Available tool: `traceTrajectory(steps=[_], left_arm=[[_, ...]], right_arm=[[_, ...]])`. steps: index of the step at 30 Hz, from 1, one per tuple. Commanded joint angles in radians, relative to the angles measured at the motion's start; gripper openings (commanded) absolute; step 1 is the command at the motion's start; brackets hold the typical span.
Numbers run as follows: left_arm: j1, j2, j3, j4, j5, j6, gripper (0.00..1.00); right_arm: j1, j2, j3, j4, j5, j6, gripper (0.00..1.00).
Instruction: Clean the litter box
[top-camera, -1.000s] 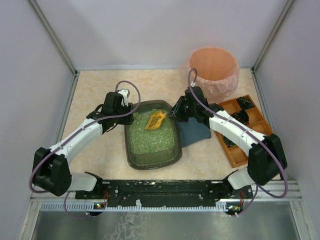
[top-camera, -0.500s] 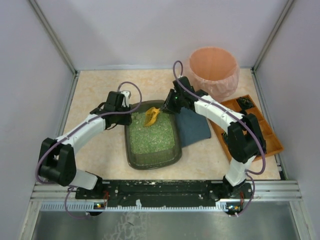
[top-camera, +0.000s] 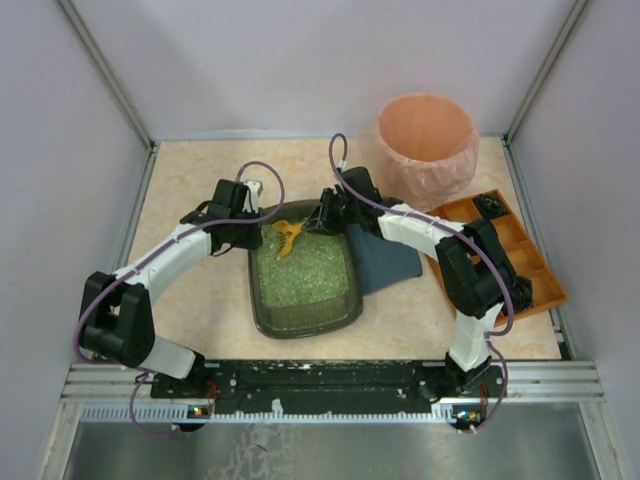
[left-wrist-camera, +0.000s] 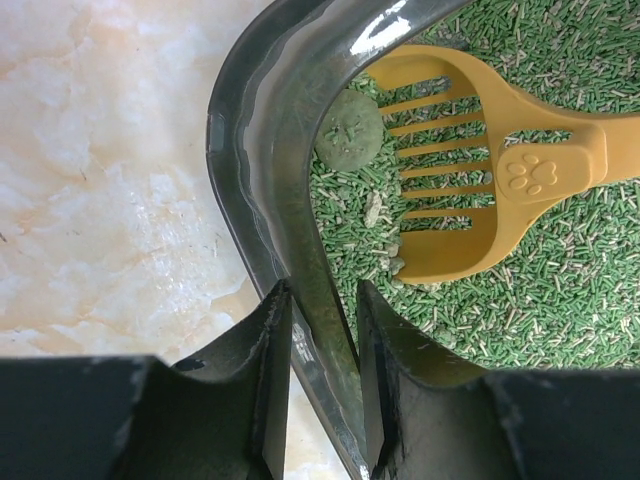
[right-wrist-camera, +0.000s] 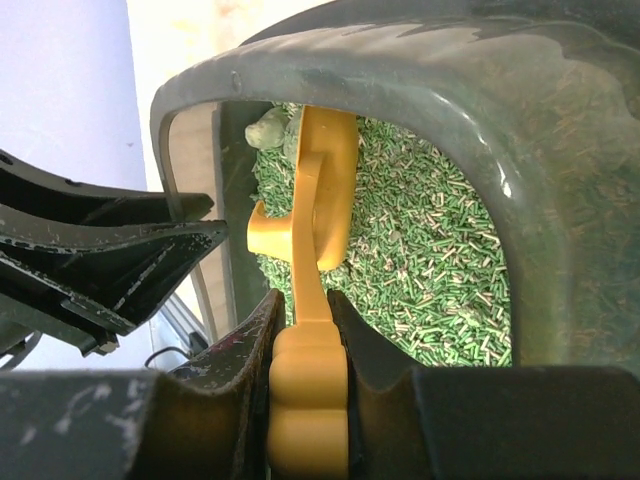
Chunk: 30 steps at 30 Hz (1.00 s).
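One litter box (top-camera: 304, 328), one scoop (top-camera: 285, 237), some clumps (left-wrist-camera: 351, 131)

The left arm (top-camera: 170, 255) and right arm (top-camera: 420, 228) crowded the litter box's (top-camera: 305, 330) upper end. Open table (top-camera: 190, 180) lay upper left; a pink bin (top-camera: 430, 175) blocked upper right.

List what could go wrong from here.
A clump sits against the litter box wall; the scoop may push it aside rather than lift it.
If the left gripper slips off the rim, the box may slide.
The right gripper holds only the handle end; the scoop could twist.
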Motion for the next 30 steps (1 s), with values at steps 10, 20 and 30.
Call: traceTrajectory(steps=[10,20,30], left_arm=[[-0.007,-0.116,-0.033,0.053,0.003,-0.001,0.45],[-0.007,-0.29,-0.12,0.13,-0.113,-0.012,0.5],[-0.006,-0.283,-0.112,0.116,-0.129,-0.006,0.51]], right_arm=[[0.056,-0.139,-0.269,0.244,0.001,0.088,0.0],[0.036,-0.268,-0.431,0.471,0.03,0.199,0.0],[0.001,-0.382,-0.556,0.572,0.027,0.235,0.0]])
